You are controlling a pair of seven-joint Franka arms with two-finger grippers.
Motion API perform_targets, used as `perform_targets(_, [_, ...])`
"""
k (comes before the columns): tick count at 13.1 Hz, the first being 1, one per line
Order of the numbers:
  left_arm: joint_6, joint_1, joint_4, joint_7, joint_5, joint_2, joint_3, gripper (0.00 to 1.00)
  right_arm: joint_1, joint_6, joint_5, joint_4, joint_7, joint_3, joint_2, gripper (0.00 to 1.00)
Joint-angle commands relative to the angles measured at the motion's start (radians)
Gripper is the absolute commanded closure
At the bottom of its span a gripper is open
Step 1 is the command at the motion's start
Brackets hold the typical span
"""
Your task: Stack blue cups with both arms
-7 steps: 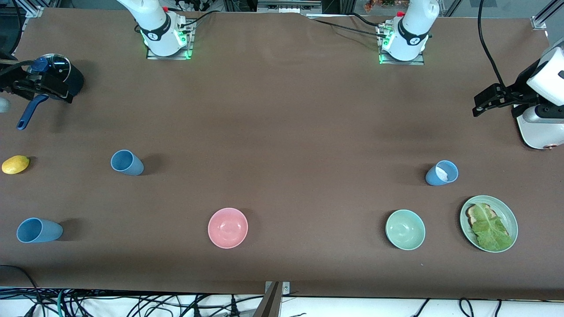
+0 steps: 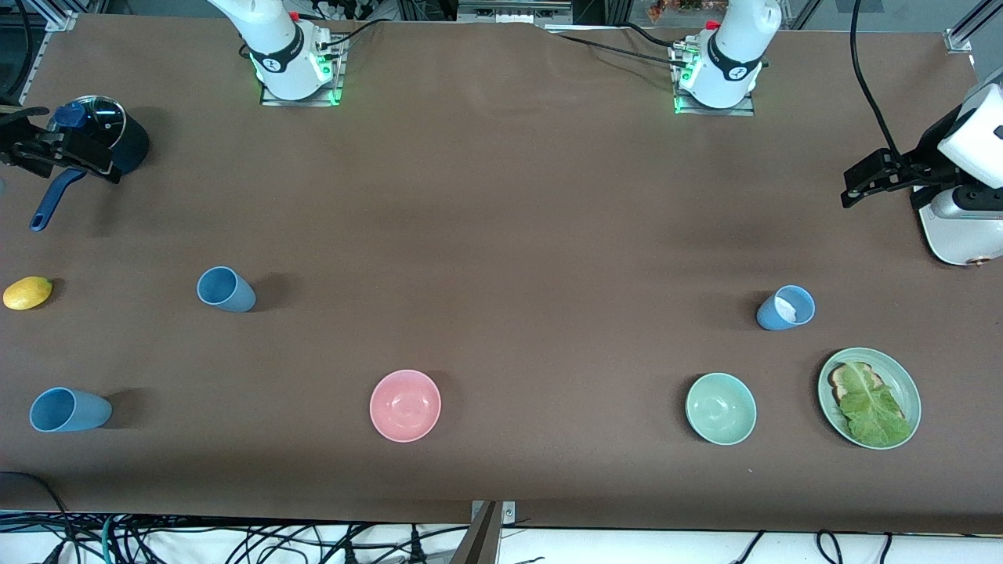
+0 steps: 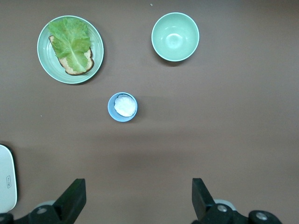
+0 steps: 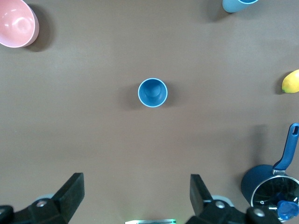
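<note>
3 blue cups stand upright and well apart on the worktop: one [image 2: 226, 289] beside the lemon [image 2: 27, 293], another [image 2: 69, 410] nearer the camera, and a third, white inside [image 2: 786, 307], near the plate [image 2: 909, 384]. Both tools hang high, left tool [image 3: 139, 205] and right tool [image 4: 136, 200] released. Each should descend centred, straddling one rim.

Cup [image 2: 785, 308] beside bowl [image 2: 721, 408] and plate [image 2: 869, 398]

Plenty of bare table [image 2: 501, 235] is left through the middle. Toward the left arm's end, the white-filled cup [image 2: 786, 307] is crowded by the green bowl [image 2: 721, 408] and lettuce plate [image 2: 870, 398], both nearer the camera.
</note>
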Motion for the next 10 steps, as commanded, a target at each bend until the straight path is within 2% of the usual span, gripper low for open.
perform_targets(1, [-0.012, 0.005, 0.018, 0.02, -0.011, 0.003, -0.002, 0.0, 0.005, -0.025, -0.001, 0.029, -0.006, -0.007, 0.005, 0.0])
perform_targets(10, [-0.011, 0.005, 0.018, 0.042, 0.015, 0.006, 0.004, 0.0, 0.008, -0.022, -0.002, 0.028, -0.016, -0.004, 0.016, 0.0])
